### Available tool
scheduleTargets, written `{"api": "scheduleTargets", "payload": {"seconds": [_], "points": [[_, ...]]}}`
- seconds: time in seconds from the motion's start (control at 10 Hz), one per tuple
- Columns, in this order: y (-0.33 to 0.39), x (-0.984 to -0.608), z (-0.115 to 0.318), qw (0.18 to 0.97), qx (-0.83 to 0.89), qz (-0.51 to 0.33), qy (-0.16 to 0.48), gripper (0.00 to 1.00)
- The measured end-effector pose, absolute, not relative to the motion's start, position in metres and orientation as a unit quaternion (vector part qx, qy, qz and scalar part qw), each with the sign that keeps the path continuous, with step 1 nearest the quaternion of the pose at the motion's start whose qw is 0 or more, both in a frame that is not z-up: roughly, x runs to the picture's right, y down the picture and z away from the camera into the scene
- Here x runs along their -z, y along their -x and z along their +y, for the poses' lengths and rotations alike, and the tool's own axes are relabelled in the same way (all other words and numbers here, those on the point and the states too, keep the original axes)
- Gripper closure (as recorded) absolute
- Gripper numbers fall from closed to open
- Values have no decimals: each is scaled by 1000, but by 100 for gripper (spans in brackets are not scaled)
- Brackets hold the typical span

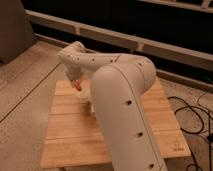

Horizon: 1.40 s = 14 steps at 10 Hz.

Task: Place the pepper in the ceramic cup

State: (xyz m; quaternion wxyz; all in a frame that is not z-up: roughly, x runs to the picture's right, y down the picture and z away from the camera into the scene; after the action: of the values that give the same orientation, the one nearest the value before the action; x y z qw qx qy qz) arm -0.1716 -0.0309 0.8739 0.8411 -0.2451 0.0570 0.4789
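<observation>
- My gripper (76, 83) hangs over the bench's (70, 145) far left, fingers clamped on the pepper (77, 85)
- Carry step, I'd say: one pepper up, off the wood
- Next: go to the cup; my arm (125, 105) partly hides it
- Count: one pepper, one cup partly in sight
</observation>
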Motion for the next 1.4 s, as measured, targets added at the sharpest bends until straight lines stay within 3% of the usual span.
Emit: {"api": "scheduleTargets", "payload": {"seconds": [1.4], "points": [[167, -894, -18, 839, -479, 56, 251, 85]]}}
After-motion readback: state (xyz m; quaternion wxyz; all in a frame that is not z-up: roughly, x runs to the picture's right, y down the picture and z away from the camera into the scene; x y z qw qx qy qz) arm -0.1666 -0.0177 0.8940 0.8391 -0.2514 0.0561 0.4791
